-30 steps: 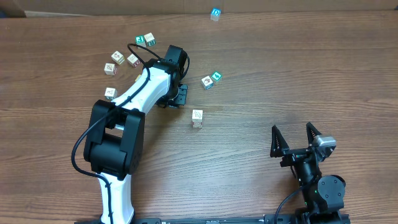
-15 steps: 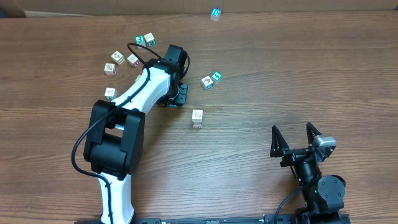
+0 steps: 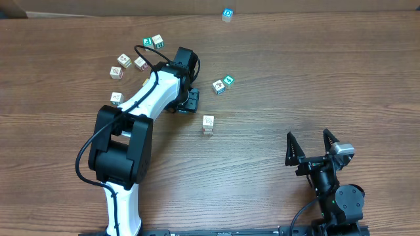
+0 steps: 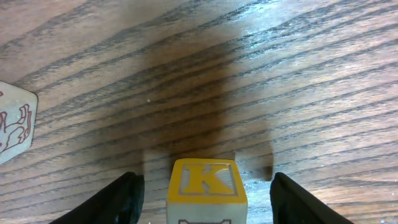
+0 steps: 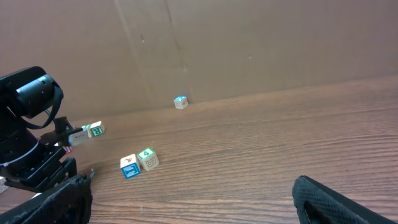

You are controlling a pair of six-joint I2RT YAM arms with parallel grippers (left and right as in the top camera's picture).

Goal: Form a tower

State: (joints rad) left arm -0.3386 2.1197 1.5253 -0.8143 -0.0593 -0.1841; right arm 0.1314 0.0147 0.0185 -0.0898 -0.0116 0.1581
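Note:
My left gripper [image 4: 208, 194] is open, with a gap on each side of the yellow K cube [image 4: 206, 186] standing between its fingers. From overhead that gripper [image 3: 189, 99] sits at the end of the white arm and hides the cube. A small cube with a blue top stands at the table's far edge, also seen from the right wrist. My right gripper [image 3: 308, 141] stays open near the front right, holding nothing, far from every cube.
A cream cube [image 3: 208, 124] stands just right of the left gripper. A blue cube [image 3: 218, 87] and a green cube [image 3: 228, 80] lie beyond it. Several loose cubes [image 3: 125, 62] lie left of the arm. A red-print cube [image 4: 13, 126] shows at the left wrist view's edge.
The left gripper's jaws have widened around the yellow cube. Neither arm nor any cube has shifted in the overhead view.

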